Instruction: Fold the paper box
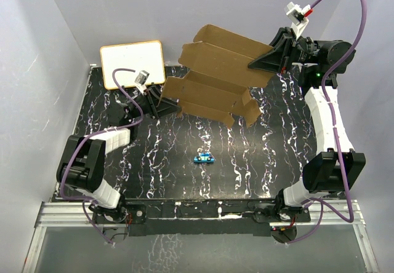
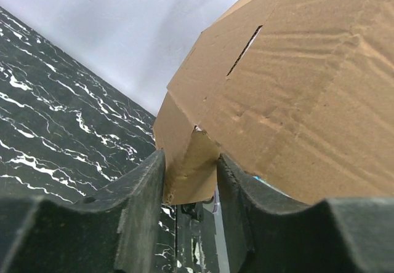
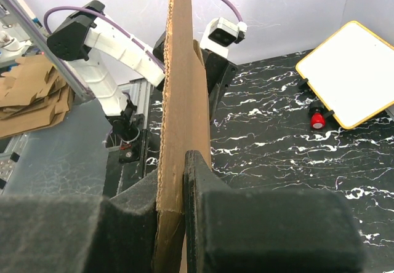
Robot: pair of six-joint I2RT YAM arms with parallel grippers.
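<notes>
The paper box (image 1: 215, 76) is a brown die-cut cardboard sheet with flaps, held up above the back of the black marbled table (image 1: 184, 181) between both arms. My left gripper (image 1: 169, 104) is at its lower left corner. In the left wrist view, both fingers of the left gripper (image 2: 191, 168) are closing around a folded flap of the box (image 2: 295, 88). My right gripper (image 1: 261, 61) holds the sheet's right end. The right wrist view shows the right gripper (image 3: 175, 181) shut on the sheet's edge (image 3: 181, 88), which stands upright between the pads.
A white board with a tan frame (image 1: 132, 63) lies at the back left, with a red knob (image 3: 317, 120) beside it. A small blue object (image 1: 203, 158) sits mid-table. Spare cardboard sheets (image 3: 31, 98) lie off the table. White walls enclose the back and sides.
</notes>
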